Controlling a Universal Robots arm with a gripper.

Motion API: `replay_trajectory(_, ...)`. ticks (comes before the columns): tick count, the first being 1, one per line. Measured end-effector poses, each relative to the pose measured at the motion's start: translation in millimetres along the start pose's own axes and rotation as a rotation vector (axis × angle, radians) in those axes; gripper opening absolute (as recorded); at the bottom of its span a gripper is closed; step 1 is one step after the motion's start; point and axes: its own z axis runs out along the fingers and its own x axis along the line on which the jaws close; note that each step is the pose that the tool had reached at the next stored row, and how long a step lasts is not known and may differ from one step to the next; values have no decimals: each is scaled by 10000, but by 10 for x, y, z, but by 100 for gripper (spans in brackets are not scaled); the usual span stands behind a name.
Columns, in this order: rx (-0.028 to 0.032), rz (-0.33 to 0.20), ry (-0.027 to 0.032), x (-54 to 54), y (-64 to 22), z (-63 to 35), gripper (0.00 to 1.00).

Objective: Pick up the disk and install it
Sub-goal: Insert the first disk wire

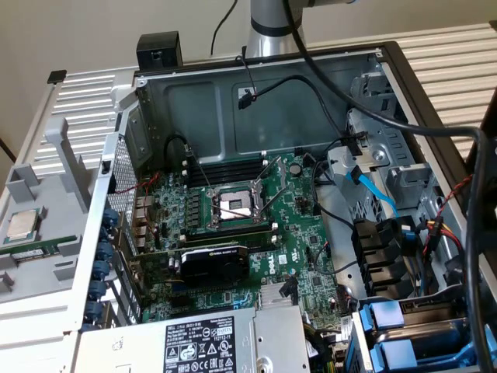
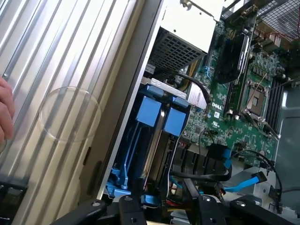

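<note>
Disk [image 2: 151, 111] sits in the drive bay at the edge of the open computer case [image 1: 233, 101]. Its blue plastic carrier front is flat and squared, and a second blue carrier [image 2: 175, 121] stands just beside it; which of the two is the one meant I cannot tell for sure. Nearest the wrist camera, the pincer [image 2: 164, 194] is released: its black jointed fingers [image 2: 126, 208] stand apart with nothing between them, close before the bay and pointed at the blue fronts. A person's hand [image 2: 3, 112] lies over the ribbed, silvery table [image 2: 56, 56] beside the case. Past the bay, black and blue cables [image 2: 243, 180] cross the green motherboard [image 1: 311, 233], which carries a square metal socket [image 1: 235, 206] and a black graphics card [image 1: 213, 264]. A grey power supply [image 1: 206, 346] with a printed label lies beside them. Farther off, on the exterior view's left, a small square silver chip [image 1: 23, 225] rests on a grey tray [image 1: 39, 272] outside the case. The arm's silver column [image 1: 270, 27] rises behind the case's far wall, and a thick black cable [image 1: 373, 109] sweeps from it toward the exterior view's right.
</note>
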Motion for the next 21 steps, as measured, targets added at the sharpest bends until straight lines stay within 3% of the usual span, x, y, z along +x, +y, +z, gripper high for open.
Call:
replay_trajectory(2, 28, -32, -180, 5, 2, 6, 46)
replay_trajectory(4, 26, -41, -281, 9, 3, 9, 46)
replay_trajectory(7, -39, -19, -335, 27, 7, 17, 46)
replay_trajectory(9, -117, 9, -380, 35, 8, 22, 46)
replay_trajectory(11, -161, 23, -432, 46, 11, 25, 43)
replay_trajectory(12, -184, 29, -464, 55, 13, 28, 36)
replay_trajectory(14, -228, 41, -525, 74, 12, 32, 36)
replay_trajectory(18, -265, 47, -624, 93, -3, 54, 36)
replay_trajectory(21, -329, 70, -668, 105, -23, 65, 36)
